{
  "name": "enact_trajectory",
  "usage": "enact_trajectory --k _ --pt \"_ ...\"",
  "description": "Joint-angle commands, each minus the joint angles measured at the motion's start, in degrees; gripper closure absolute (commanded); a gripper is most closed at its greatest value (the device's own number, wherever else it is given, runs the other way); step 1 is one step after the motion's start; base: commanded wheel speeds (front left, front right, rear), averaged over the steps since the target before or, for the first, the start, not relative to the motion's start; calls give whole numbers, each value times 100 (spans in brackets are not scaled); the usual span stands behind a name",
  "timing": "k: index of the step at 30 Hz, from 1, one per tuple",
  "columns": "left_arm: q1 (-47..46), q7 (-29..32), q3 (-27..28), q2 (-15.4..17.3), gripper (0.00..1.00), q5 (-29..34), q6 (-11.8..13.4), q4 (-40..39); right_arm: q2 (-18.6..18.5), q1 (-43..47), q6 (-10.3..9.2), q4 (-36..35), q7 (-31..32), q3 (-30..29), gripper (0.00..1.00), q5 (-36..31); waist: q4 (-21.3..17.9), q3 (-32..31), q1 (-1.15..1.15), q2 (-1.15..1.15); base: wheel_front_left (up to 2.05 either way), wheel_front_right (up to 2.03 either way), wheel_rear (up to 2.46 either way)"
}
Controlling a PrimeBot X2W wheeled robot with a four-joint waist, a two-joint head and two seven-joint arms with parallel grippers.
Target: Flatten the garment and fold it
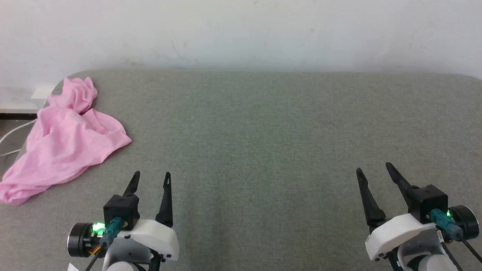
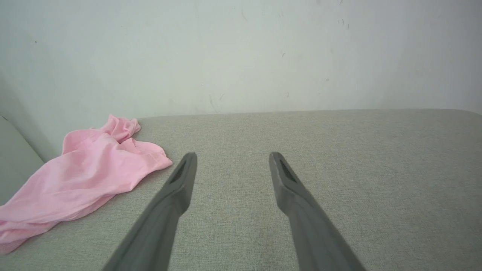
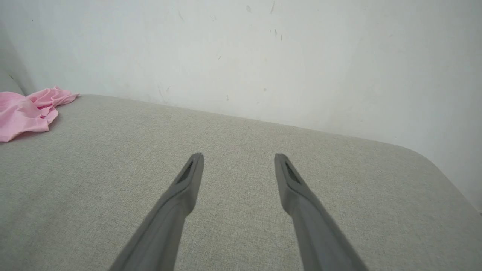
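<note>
Left end effector (image 1: 151, 174) at 7 o'clock and right end effector (image 1: 373, 167) at 5 o'clock, both with fingers spread and empty, over the grey fabric-covered counter (image 1: 263, 131). The garment (image 1: 64, 146), pink and crumpled, lies at 10 o'clock on the counter's left edge, well apart from both. White wall (image 1: 241, 30) at 12 o'clock.

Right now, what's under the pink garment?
The garment lies crumpled on the grey cushioned surface, at its left edge. That fabric surface shows around it; anything beneath the folds is covered and can't be seen.
</note>
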Motion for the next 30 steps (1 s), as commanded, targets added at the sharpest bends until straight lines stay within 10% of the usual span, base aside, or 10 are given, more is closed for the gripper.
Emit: enact_trajectory --k 1,30 --pt "-104 -70 -37 6 0 -66 65 47 -2 -4 -1 22 -67 -12 0 6 84 1 0 0 0 0 0" --pt "-132 -418 -126 102 0 -300 358 198 -4 -83 -4 127 -251 165 0 37 1108 5 0 0 0 0 0"
